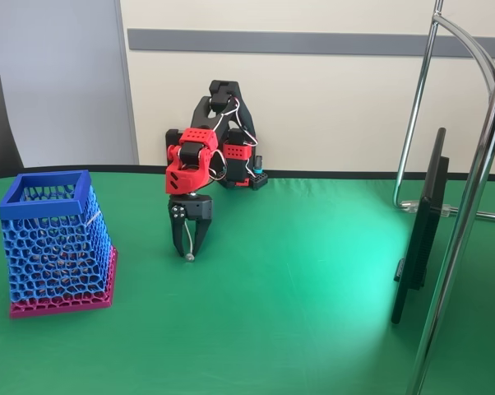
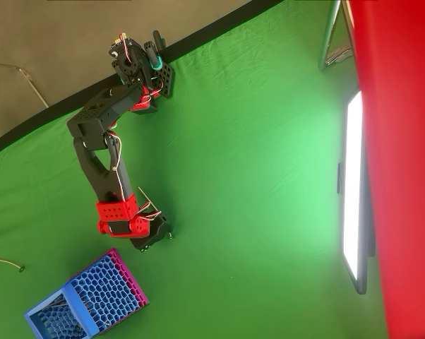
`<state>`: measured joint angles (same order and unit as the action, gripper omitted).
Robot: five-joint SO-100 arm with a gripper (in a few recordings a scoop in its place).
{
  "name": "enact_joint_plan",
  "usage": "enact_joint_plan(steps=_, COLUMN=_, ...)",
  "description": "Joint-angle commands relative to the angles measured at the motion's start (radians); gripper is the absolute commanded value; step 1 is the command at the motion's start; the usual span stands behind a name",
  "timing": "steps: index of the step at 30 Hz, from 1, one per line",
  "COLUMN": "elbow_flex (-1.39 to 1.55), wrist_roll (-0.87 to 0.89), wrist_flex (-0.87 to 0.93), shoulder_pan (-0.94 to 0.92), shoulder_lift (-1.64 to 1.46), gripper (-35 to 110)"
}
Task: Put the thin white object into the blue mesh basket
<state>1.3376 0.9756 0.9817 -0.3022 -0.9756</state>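
Gripper part open around thin white object, lying on the table, knob toward the front.

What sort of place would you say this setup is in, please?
Probably a lab or office demo bench: a table under green cloth, a small arm clamped at its back edge, a monitor on a metal stand.

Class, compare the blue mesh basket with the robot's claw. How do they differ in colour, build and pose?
1. Colour: the blue mesh basket is blue with a magenta base; the claw is black, on a red and black arm.
2. Build: the basket is open lattice; the claw is solid.
3. Pose: the basket stands with its opening upward; the claw hangs pointing down.
Shared: both are over the green table, apart from each other.
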Motion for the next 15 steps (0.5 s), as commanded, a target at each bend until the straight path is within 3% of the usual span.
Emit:
enact_joint_plan(steps=1, elbow_flex=-0.043, wrist_roll=-0.003, wrist_flex=0.011, shoulder_pan=0.0, shoulder_lift=-0.006, gripper=13)
enact_joint_plan(steps=15, elbow_flex=-0.075, wrist_roll=0.002, wrist_flex=0.038, shoulder_pan=-0.006, shoulder_lift=0.015, gripper=11)
